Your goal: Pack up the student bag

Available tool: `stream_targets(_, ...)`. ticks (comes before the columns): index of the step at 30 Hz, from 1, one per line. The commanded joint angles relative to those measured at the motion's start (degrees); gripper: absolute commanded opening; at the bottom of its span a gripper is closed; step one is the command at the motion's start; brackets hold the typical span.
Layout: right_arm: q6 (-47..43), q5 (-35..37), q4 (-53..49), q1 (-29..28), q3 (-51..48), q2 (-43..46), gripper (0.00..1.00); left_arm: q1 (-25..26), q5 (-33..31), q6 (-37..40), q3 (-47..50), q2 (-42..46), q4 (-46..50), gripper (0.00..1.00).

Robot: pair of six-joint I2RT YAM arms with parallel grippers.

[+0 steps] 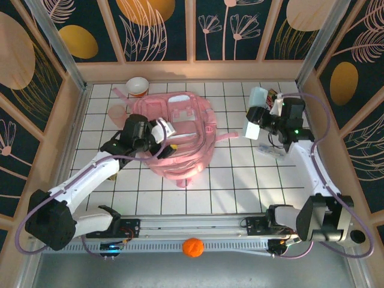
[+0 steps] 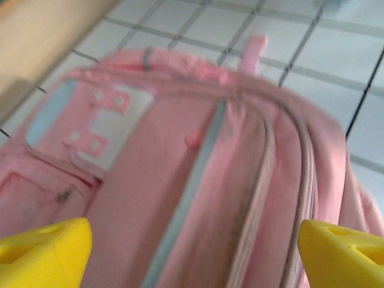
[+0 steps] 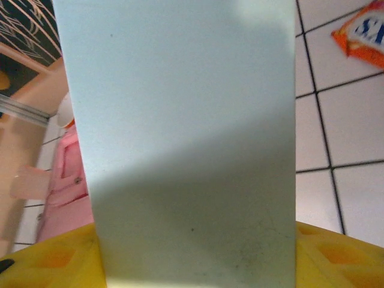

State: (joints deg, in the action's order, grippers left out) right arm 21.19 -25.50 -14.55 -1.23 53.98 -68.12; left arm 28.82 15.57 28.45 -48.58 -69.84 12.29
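The bag [image 1: 186, 114] lies on the bench [image 1: 240, 180], far and left of centre. The left hand [image 2: 192, 255] hangs open over it. The right hand [image 3: 195, 255] grips a pale box [image 3: 180, 120].

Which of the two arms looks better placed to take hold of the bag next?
Left, I'd guess. The left arm's jaws stand open and empty right over the pink bag. The right arm's jaws are closed on a pale box, off to the bag's side.

White tiled table [image 1: 240, 186] under pink student bag [image 1: 186, 123], bowl [image 1: 137, 87], pink cup [image 1: 116, 111], orange packet [image 3: 363, 36].
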Motion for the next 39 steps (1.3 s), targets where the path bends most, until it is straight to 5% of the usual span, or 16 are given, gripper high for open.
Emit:
stream_targets(1,7.1,-2.8,5.5,-0.7,-2.5,3.9,0.45,0.3,-1.4,10.7,1.7,-0.9,3.7,0.90)
stream_targets(13,8.3,-1.3,4.4,-1.8,-4.2,5.8,0.45,3.0,-6.8,7.1,2.3,-7.7,-3.6,0.91)
stream_targets(20,8.1,-0.5,4.1,-2.0,-4.0,5.8,0.45,2.9,-12.8,4.2,2.1,-5.5,-10.8,0.74)
stream_targets(31,8.5,0.4,4.5,-3.6,-3.3,4.7,0.44,2.9,-12.7,4.1,-0.5,-4.6,-11.2,0.78)
stream_targets(39,8.8,1.3,4.9,-5.0,-2.6,4.0,0.43,2.9,-18.6,4.9,1.4,-8.0,-14.6,0.68)
